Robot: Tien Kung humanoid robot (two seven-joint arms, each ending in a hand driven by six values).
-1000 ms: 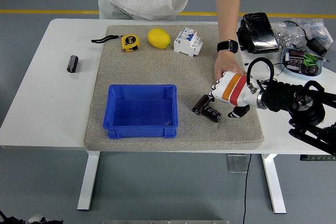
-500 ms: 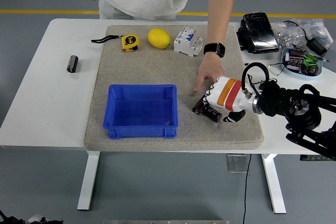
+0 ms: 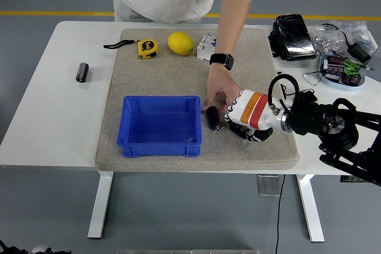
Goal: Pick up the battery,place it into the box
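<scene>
We see a dark cylindrical battery [image 3: 212, 118] on the grey felt mat [image 3: 161, 69], just beside the right wall of the blue plastic box [image 3: 159, 125]. A person's hand [image 3: 218, 90] reaches down from the far side, its fingertips at the battery. Our right hand [image 3: 244, 124], white with an orange band, lies just right of it, fingers curled low over the mat; we cannot tell whether they grip anything. The box is open-topped, with bare mat left of it. Another battery [image 3: 82, 72] lies well apart on the white table [image 3: 47, 117].
</scene>
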